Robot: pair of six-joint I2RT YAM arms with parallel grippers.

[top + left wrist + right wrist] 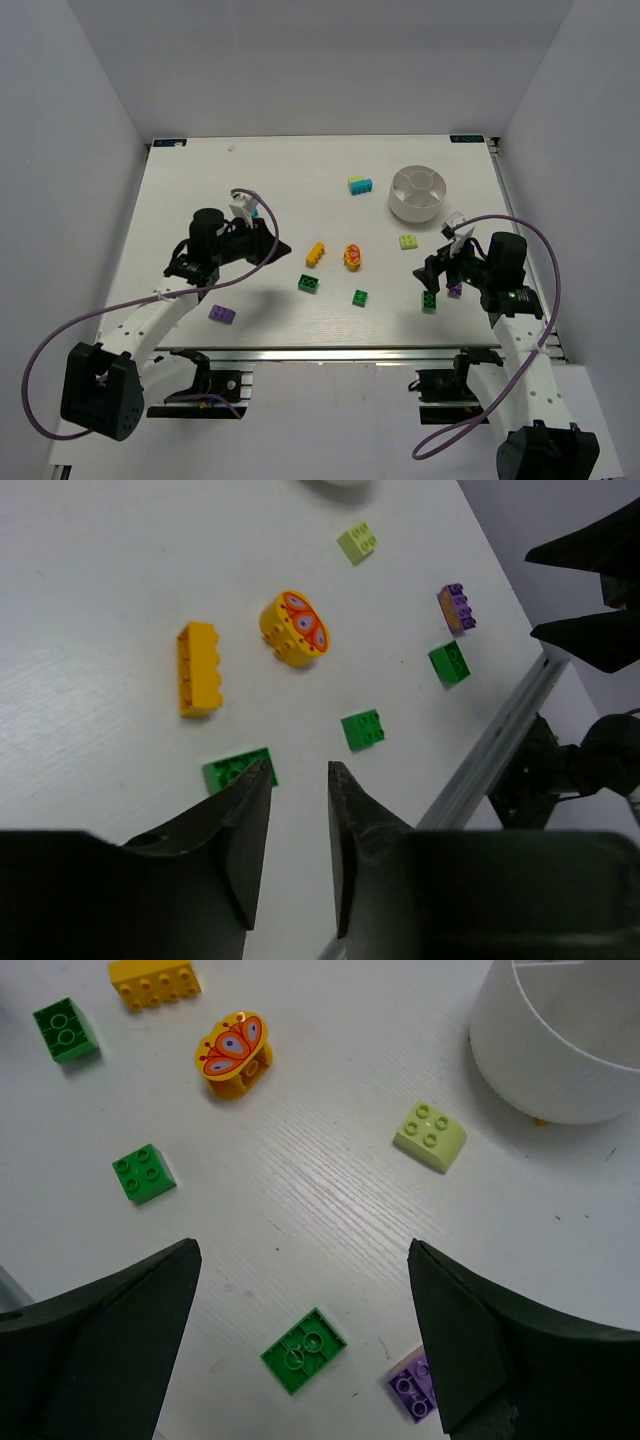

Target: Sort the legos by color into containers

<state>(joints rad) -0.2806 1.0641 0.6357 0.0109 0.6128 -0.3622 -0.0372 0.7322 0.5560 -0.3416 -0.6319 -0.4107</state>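
The white divided bowl [418, 193] stands at the back right; its wall shows in the right wrist view [565, 1050]. Loose legos lie mid-table: a cyan and yellow-green stack [360, 185], a pale yellow-green brick [409, 241], an orange brick [316, 253], an orange butterfly piece [353, 256], green bricks [309, 283] [359, 297] [429, 301], and purple bricks [222, 314] [454, 289]. My left gripper [300, 770] is open and empty, its left tip over a green brick [240, 770]. My right gripper [302, 1250] is wide open above an upside-down green brick [304, 1349], with a purple brick [412, 1387] beside its right finger.
White walls enclose the table on three sides. A metal rail [330, 352] runs along the near edge. Cables loop from both arms. In the left wrist view the right arm's fingers [600, 590] show at the far right.
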